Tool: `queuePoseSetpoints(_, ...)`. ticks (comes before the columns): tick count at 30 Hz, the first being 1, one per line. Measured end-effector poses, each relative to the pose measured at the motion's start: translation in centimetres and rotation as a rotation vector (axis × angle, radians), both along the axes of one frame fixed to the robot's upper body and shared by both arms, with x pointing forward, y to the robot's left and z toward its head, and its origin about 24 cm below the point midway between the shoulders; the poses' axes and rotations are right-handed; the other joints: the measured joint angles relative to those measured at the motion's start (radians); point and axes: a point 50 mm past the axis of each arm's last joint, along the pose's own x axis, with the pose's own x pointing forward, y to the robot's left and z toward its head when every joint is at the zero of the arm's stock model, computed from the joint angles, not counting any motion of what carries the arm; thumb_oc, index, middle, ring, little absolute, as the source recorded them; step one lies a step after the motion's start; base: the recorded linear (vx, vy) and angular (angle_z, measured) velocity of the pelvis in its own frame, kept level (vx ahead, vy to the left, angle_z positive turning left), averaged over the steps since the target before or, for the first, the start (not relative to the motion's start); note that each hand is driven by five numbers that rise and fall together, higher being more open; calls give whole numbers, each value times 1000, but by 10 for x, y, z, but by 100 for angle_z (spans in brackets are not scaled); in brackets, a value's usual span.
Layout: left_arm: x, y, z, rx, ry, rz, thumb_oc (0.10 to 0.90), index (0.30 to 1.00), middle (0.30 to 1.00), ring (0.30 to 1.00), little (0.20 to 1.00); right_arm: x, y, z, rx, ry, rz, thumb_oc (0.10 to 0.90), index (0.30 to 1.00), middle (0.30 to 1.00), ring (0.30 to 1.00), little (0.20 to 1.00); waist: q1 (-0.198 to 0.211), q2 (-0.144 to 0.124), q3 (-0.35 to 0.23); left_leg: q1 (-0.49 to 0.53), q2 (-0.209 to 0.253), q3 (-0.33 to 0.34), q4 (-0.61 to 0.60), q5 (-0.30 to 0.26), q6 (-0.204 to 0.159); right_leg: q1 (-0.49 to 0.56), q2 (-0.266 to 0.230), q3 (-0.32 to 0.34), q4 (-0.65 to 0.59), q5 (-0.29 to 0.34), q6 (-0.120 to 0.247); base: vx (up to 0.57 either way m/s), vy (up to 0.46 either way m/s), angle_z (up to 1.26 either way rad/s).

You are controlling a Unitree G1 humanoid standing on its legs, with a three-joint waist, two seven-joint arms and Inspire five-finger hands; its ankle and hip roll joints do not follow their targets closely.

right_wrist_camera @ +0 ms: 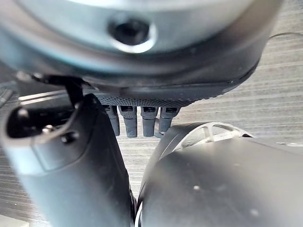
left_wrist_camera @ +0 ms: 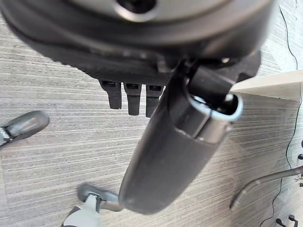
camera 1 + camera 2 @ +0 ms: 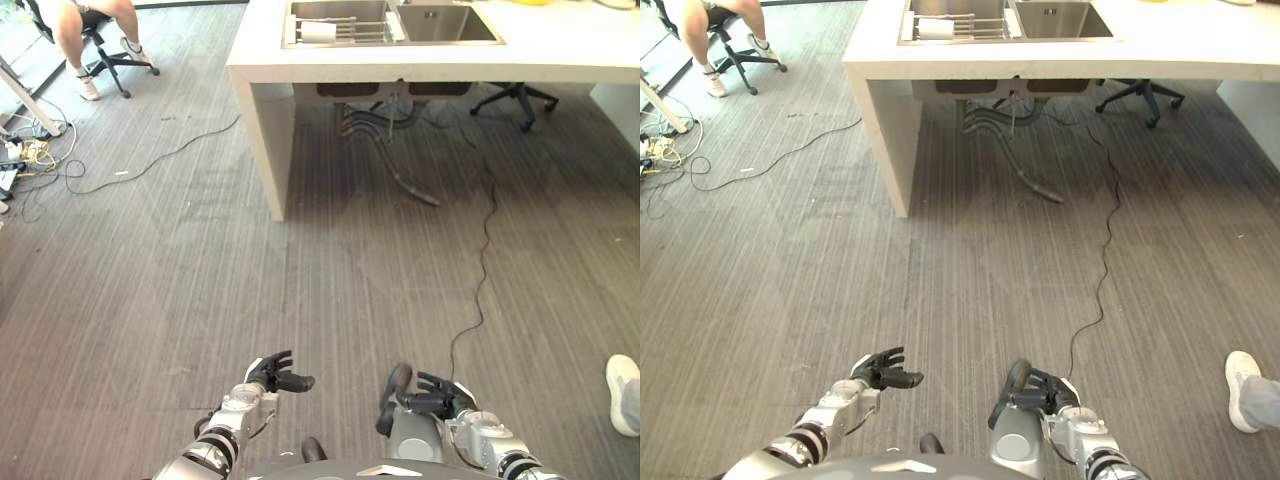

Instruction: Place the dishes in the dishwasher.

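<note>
Both hands, left hand [image 3: 272,375] and right hand [image 3: 432,392], hover empty, fingers loosely spread, above the floor. Far ahead, a white dish [image 3: 318,31], likely rigid, slippery and breakable, rests on the rack [image 3: 345,35] in the counter's [image 3: 560,58] sink; take its rim.

No legible text, labels, numbers or signs on any surface. The desk [image 3: 420,60] top and its sink [image 3: 445,22], far ahead of both robot hands, carry no print, though at this distance small markings might go unseen. Floor [image 3: 300,280] likewise unmarked.
</note>
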Motion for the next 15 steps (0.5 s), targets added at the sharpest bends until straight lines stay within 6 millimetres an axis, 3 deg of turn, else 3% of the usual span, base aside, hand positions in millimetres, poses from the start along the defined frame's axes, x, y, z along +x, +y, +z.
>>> queuePoseSetpoints(2, -2, -2, -1, -9, 6, 1, 800, 900, 900, 900, 900, -8, -5, -2, 1, 7, -43, 800, 900, 900, 900, 900, -5, -4, -7, 54, 1, -18, 14, -49, -44, 8, -28, -11, 31, 39, -10, 584, -415, 19)
queuePoseSetpoints(3, -3, -8, -2, -21, 9, 2, 800, 900, 900, 900, 900, -11, -11, -2, -4, 14, -66, 800, 900, 900, 900, 900, -6, 16, -10, 67, 21, -20, 25, -69, -56, 10, -28, -10, 73, 81, -49, 459, -370, 45)
queuePoseSetpoints(4, -7, -18, -5, -47, 19, -4, 800, 900, 900, 900, 900, -15, -23, -1, -15, 21, -109, 800, 900, 900, 900, 900, -14, 58, -27, 66, 80, -50, 87, -99, -87, 5, -21, -11, 177, 73, -60, 230, -226, 46)
queuePoseSetpoints(5, -6, -22, -4, -59, 15, -7, 800, 900, 900, 900, 900, -16, -26, -1, -27, 33, -105, 800, 900, 900, 900, 900, -13, 75, -35, 68, 103, -64, 125, -101, -94, 10, -11, 0, 217, 73, -77, 358, -394, 55)
queuePoseSetpoints(6, -3, -26, -2, -72, -6, -11, 800, 900, 900, 900, 900, -16, -29, -1, -36, 48, -102, 800, 900, 900, 900, 900, -7, 78, -37, 54, 142, -77, 216, -88, -114, 29, 8, 10, 254, 46, -159, 397, -466, 28)
queuePoseSetpoints(7, 0, -27, 0, -80, -18, -6, 800, 900, 900, 900, 900, -13, -29, -1, -35, 57, -103, 800, 900, 900, 900, 900, 3, 75, -36, 23, 167, -84, 308, -67, -149, 46, 16, 9, 261, 21, -185, 384, -515, 7)
queuePoseSetpoints(9, 3, -30, 2, -112, -35, 21, 800, 900, 900, 900, 900, -17, -29, -2, -33, 77, -96, 800, 900, 900, 900, 900, 28, 50, -26, -72, 241, -127, 588, 53, -261, 114, 44, -3, 247, -18, -219, 321, -483, -14)
queuePoseSetpoints(10, 3, -31, 3, -121, -43, 24, 800, 900, 900, 900, 900, -17, -30, -3, -36, 80, -93, 800, 900, 900, 900, 900, 40, 50, -26, -116, 264, -131, 700, 88, -274, 140, 62, -4, 232, -27, -229, 311, -446, -22)
queuePoseSetpoints(11, 4, -31, 4, -131, -49, 36, 800, 900, 900, 900, 900, -18, -31, -2, -40, 80, -93, 800, 900, 900, 900, 900, 44, 45, -26, -144, 263, -139, 733, 133, -276, 160, 71, 2, 223, -44, -234, 209, -294, -25)
queuePoseSetpoints(12, 10, -31, 9, -145, -75, 50, 800, 900, 900, 900, 900, -21, -30, -4, -40, 90, -94, 800, 900, 900, 900, 900, 49, 20, -18, -188, 293, -127, 816, 328, -275, 201, 89, 6, 217, -88, -243, 328, -270, -12)
queuePoseSetpoints(13, 17, -28, 15, -148, -115, 55, 800, 900, 900, 900, 900, -25, -28, -6, -38, 108, -89, 800, 900, 900, 900, 900, 52, -12, -5, -241, 318, -122, 915, 399, -230, 244, 85, -6, 193, -90, -236, 363, -185, -7)
queuePoseSetpoints(14, 27, -28, 25, -170, -168, 56, 800, 900, 900, 900, 900, -30, -27, -9, -45, 136, -86, 800, 900, 900, 900, 900, 53, -34, -4, -336, 307, -114, 976, 261, -268, 297, 103, -11, 141, -107, -246, 473, -218, -1)
queuePoseSetpoints(15, 34, -32, 32, -188, -208, 44, 800, 900, 900, 900, 900, -37, -29, -10, -55, 155, -91, 800, 900, 900, 900, 900, 69, -42, 1, -366, 255, -125, 909, 188, -263, 330, 110, -14, 101, -104, -240, 395, -115, -12)
